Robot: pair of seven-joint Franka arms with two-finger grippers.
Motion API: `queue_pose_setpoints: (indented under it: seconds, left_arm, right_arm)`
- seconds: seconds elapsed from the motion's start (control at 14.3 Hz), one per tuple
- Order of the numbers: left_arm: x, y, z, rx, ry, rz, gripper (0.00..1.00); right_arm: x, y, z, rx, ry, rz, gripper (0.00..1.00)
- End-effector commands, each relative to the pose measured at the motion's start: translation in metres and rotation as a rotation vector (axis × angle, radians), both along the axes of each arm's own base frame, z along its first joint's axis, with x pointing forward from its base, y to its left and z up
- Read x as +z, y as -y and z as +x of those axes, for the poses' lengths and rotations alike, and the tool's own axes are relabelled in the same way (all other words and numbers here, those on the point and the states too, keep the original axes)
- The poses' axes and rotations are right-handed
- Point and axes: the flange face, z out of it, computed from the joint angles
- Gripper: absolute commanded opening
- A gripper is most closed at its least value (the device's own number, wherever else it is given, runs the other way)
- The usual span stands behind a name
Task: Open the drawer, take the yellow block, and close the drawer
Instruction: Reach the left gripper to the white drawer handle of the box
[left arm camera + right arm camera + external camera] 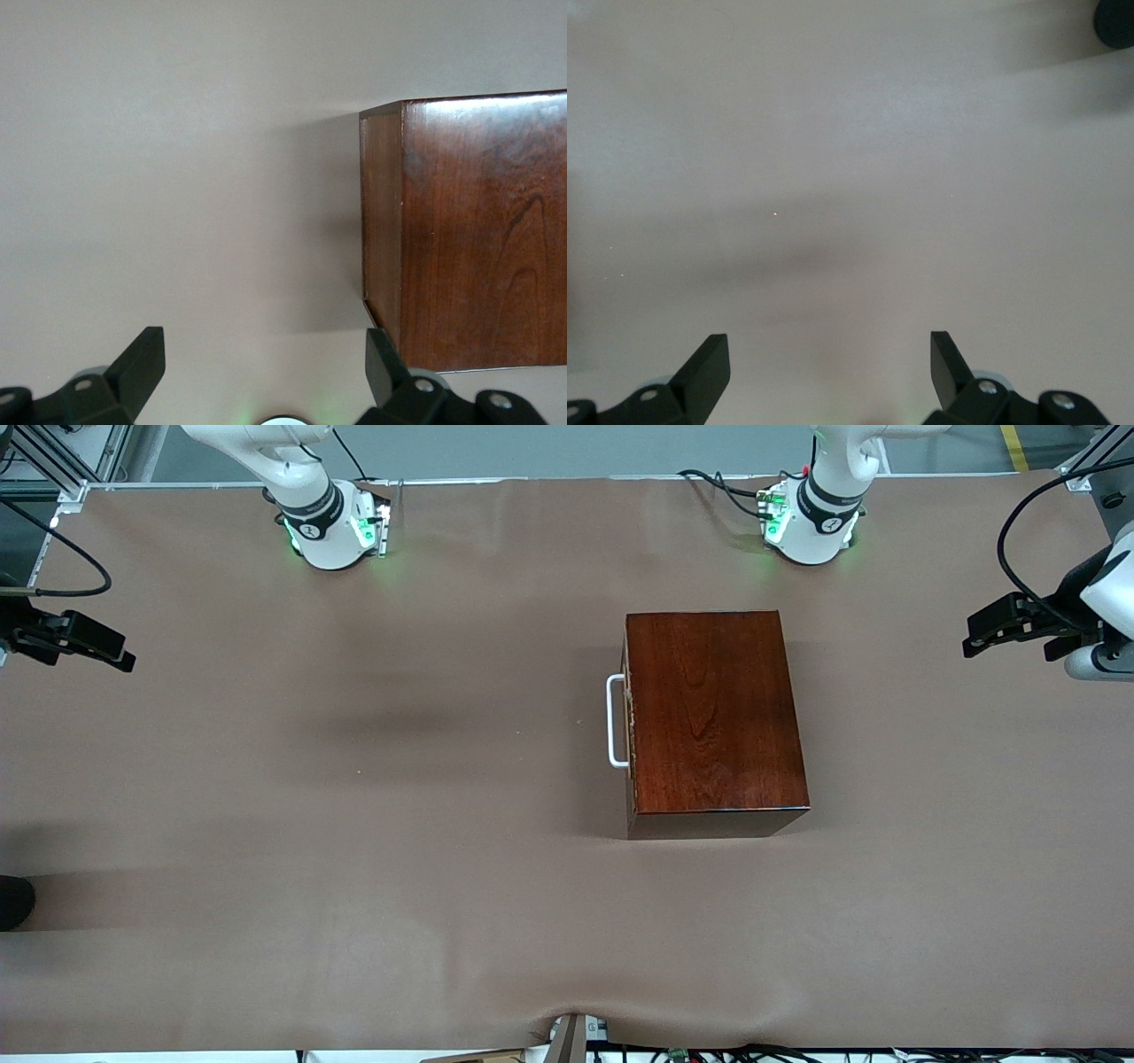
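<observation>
The dark reddish-brown wooden box (713, 713) stands on the table, nearer the left arm's end. Its drawer is pushed fully in, and only the white bar handle (616, 721) shows, facing the right arm's end. The yellow block is hidden. My left gripper (971, 638) hangs open over the table edge at the left arm's end, well apart from the box. In the left wrist view that gripper (266, 359) holds nothing, and a corner of the box (478, 230) shows. My right gripper (127, 654) waits open at the other end, empty over bare table (830, 359).
Brown cloth (354, 824) covers the whole table. Both arm bases (332, 527) (811, 522) stand along the edge farthest from the front camera. A dark round object (13, 902) sits at the table's edge at the right arm's end. Cables (709, 1052) run along the near edge.
</observation>
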Motion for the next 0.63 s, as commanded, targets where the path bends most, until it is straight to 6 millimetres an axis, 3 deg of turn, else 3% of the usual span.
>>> queue_pose_setpoints:
  seconds: [0.0,0.21,0.35,0.56]
  left_arm:
    - [0.005,-0.001,0.001,-0.009,-0.002,0.009,1.0]
    - [0.002,0.014,0.003,0.062,-0.008,-0.002,1.0]
    - [-0.011,0.026,0.013,0.106,-0.038,-0.055,1.0]
    - [-0.027,0.075,0.02,0.156,-0.071,-0.052,1.0]
  right_arm:
    - [0.008,-0.001,-0.007,-0.005,0.006,0.014,1.0]
    - [0.008,-0.002,-0.007,-0.004,0.006,0.014,1.0]
    - [0.008,-0.002,-0.007,-0.004,0.006,0.014,1.0]
    - [0.007,-0.002,-0.006,-0.005,0.004,0.014,1.0]
